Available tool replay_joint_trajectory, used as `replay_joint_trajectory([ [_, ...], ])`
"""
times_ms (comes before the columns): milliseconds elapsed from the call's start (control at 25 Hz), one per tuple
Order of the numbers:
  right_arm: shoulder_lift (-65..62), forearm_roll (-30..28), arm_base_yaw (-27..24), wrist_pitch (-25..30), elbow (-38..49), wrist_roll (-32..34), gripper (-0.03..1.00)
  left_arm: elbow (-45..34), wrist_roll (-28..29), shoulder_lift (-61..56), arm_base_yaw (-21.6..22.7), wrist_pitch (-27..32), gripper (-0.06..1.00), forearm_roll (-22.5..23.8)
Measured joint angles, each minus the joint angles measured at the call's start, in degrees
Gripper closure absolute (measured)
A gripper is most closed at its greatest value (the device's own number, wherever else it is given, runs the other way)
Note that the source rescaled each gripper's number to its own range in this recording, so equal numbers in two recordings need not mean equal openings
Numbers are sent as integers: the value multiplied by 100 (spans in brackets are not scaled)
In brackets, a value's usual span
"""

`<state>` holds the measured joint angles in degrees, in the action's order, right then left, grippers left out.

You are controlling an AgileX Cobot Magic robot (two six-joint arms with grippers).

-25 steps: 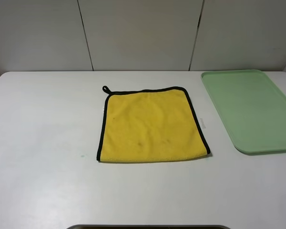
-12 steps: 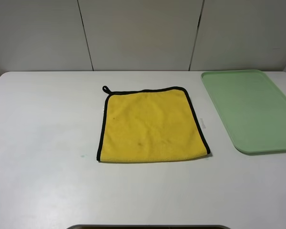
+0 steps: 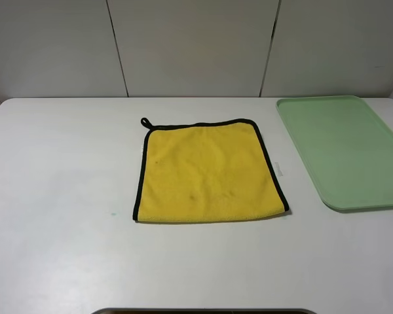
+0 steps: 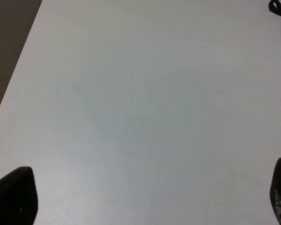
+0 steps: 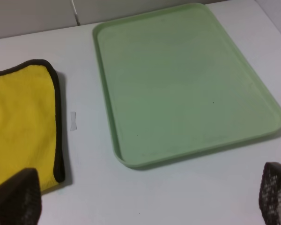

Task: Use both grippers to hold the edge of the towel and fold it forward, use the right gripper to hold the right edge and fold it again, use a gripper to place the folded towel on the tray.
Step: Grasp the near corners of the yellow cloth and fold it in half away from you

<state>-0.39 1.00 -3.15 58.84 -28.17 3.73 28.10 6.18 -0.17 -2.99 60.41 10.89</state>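
The yellow towel lies flat and spread out in the middle of the white table, its black corner loop at the far left. Its right edge runs along black trim. The pale-green tray lies to the right, with nothing on it. Neither arm appears in the high view. In the left wrist view my left gripper is open over bare table, the loop far off at the corner. My right gripper is open above the table between the towel and the tray.
A small white tag lies on the table beside the towel's right edge. Grey wall panels stand behind the table. The table's left edge shows in the left wrist view, with dark floor beyond it.
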Motion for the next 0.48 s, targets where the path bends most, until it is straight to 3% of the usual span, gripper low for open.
replay_joint_trajectory([
  [280,162,3,0,0,0,0,-3,177,-180,218,0,-14,-4,0],
  [480,1200,27,0,2,-321,-102,-3,622,-296,1051,0,-32,-2,11],
])
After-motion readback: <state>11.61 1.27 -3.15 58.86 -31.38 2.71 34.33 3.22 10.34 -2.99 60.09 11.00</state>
